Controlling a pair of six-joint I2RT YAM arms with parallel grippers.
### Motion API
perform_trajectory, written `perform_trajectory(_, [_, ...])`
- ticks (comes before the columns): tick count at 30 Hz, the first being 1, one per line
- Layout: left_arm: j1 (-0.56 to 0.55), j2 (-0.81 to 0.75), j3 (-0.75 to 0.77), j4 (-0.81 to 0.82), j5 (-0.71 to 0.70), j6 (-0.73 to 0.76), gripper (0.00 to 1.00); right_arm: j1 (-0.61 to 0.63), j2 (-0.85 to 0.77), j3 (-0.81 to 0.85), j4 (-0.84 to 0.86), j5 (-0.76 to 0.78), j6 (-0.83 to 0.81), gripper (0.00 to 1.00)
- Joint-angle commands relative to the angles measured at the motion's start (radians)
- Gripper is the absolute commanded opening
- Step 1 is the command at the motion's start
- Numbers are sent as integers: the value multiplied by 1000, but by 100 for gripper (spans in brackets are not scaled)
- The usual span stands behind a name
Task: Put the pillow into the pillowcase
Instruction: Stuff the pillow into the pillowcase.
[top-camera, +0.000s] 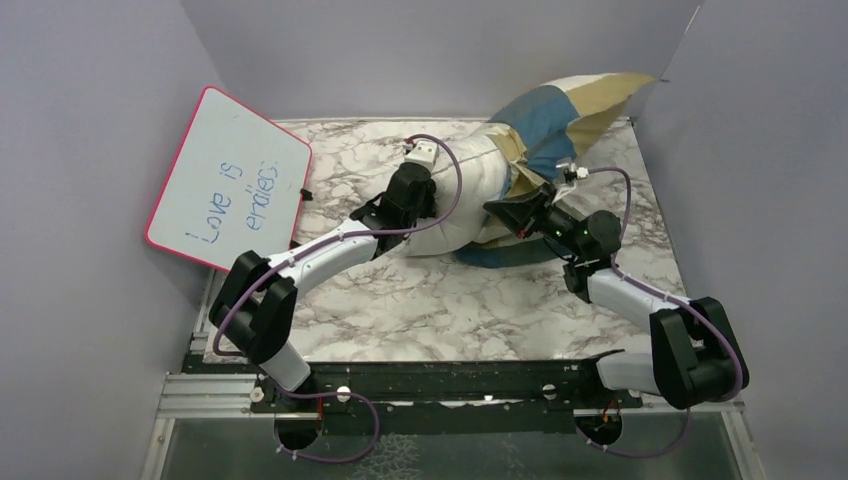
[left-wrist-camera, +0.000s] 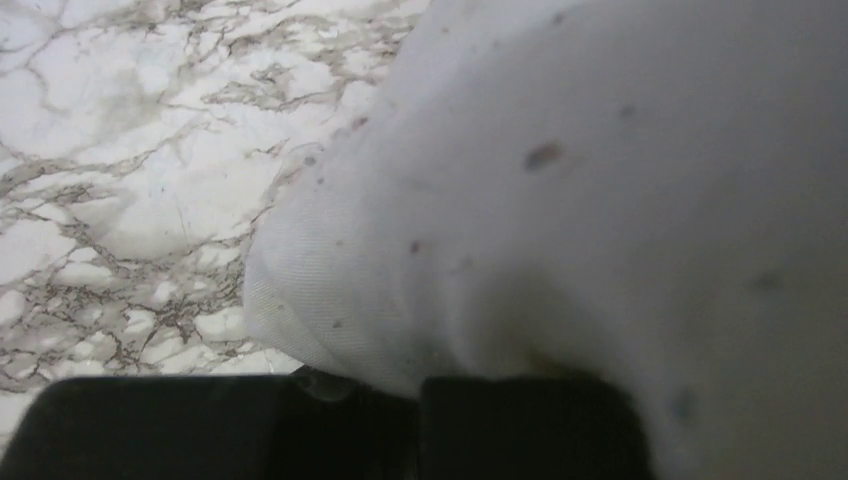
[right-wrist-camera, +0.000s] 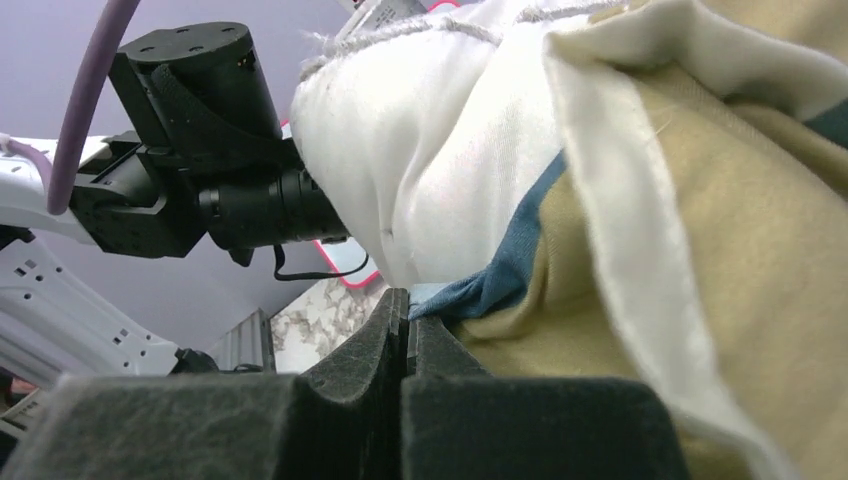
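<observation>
Setup is simple: the table (top-camera: 420, 310) has all the action in its middle, toward the far side. The pillow (top-camera: 455, 195) lies slantwise there. Its far end is already inside the pillowcase (top-camera: 560, 110) and its near-left end is bare white. The pillowcase is bunched over that covered end and puffs up against the right wall, with its mouth around the pillow's middle.

The left pincer (left-wrist-camera: 418, 420) has its fingers nearly together on a fold at the pillow's bare end, probably to brace the pillow so it doesn't slide while the sleeve gets dragged over. The right pincer (right-wrist-camera: 405, 340) is clamped tight on the blue edge of the pillowcase opening, right beside the white stuffing, which looks like the handle for pulling the mouth further along. Roughly half the pillow looks to be in, so the job's mid-way by that guess.
</observation>
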Motion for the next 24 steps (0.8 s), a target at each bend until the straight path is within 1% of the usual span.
perform_trajectory(1, [-40,-72,6,-126,-44,4,0,27,40,112,80,-157,10,0])
perform_trajectory(3, [-90,-167,4,-142,-91,42,0,30,36,142,48,-161,24,0])
perform_trajectory(7, [-205,-350,28,-160,-131,102,0,49,-1,217,-108,-197,25,0])
perform_trajectory(8, [-238,-381,38,-159,-130,113,0,59,-11,232,-139,-210,37,0])
perform_trajectory(11, [-326,-449,71,-161,-74,134,0,96,-48,248,-165,-229,83,0])
perform_trajectory(13, [-378,-477,90,-162,-37,139,0,115,-62,262,-204,-229,99,0])
perform_trajectory(16, [-435,-494,111,-164,7,146,0,135,-55,272,-195,-231,133,0])
perform_trajectory(21, [-499,-463,140,-162,39,172,0,142,14,252,-140,-241,196,0])
perform_trajectory(24, [-510,-422,164,-164,44,197,0,142,44,215,-139,-211,202,0])
